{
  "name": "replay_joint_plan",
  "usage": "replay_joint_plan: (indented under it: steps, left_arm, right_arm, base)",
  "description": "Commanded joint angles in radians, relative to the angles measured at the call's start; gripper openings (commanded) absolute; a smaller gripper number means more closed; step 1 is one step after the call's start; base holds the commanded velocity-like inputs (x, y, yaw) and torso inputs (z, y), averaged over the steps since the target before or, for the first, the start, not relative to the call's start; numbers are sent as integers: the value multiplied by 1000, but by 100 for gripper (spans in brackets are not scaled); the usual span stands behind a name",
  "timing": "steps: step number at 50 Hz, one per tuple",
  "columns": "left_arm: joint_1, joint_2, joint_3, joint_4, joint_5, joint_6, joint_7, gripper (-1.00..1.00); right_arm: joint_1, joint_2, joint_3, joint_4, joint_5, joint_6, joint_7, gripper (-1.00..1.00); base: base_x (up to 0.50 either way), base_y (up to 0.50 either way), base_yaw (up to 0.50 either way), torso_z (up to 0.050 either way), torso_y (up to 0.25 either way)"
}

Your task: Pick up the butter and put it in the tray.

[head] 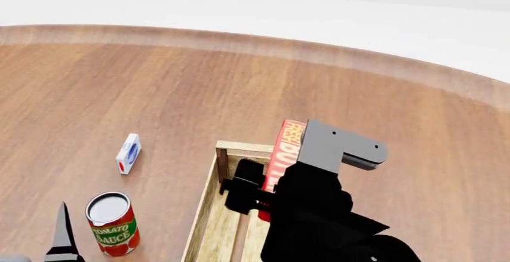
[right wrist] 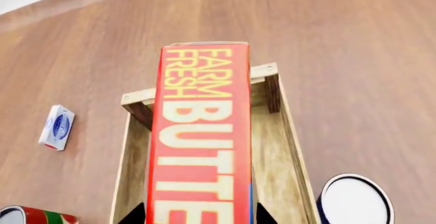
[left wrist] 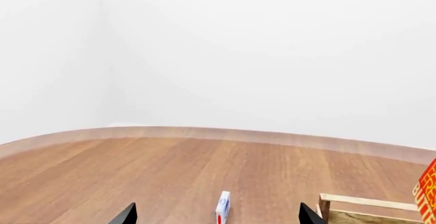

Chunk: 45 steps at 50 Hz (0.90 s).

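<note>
My right gripper (right wrist: 197, 217) is shut on the butter (right wrist: 201, 132), a red-orange carton with pale "FARM FRESH BUTTER" lettering. One black finger presses each long side. The carton hangs lengthwise above the far end of the tray (right wrist: 293, 147), a light-wood crate with brown corner posts. In the head view the butter (head: 285, 148) stands tilted over the tray's end rail (head: 239, 149), with the right gripper (head: 251, 193) in front of it. My left gripper (left wrist: 218, 217) is open and holds nothing, low over the table to the left of the tray (left wrist: 361, 206). The butter's edge (left wrist: 428, 191) shows there too.
A small white-and-blue box with a red end (head: 128, 153) lies left of the tray. A tomato sauce can (head: 112, 223) stands near my left fingertip (head: 62, 232). Another can with a white top (right wrist: 354, 201) stands right of the tray. The round wooden table's edge (head: 335, 50) curves far behind.
</note>
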Motion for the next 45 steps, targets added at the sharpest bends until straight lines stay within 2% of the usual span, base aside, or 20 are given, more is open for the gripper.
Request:
replay_joint_plan:
  steps: [1,13,34,45]
  left_arm:
    - [-6,16,-25,-57,-7,44,34,100]
    - [-8,14,-23,-61,-9,47,33,100]
    - [-7,9,-19,-56,-13,47,28,100]
    - [-5,7,-21,-62,-15,56,27,100]
  right_arm:
    - [12,-65,21,75,-76,-34,-60,-100]
    - [-13,-119,-14,134,-114,-62,-90,-100]
    - [-65,-117,-67,109,-153,-56,-36,-100]
    - [-72,-148,-117,148,-195,-59,-101,-100]
  base:
    - [0,0,0,0,0]
    - [0,0,0,1,2]
    - [0,0,0,0,1]
    - [0,0,0,0,1]
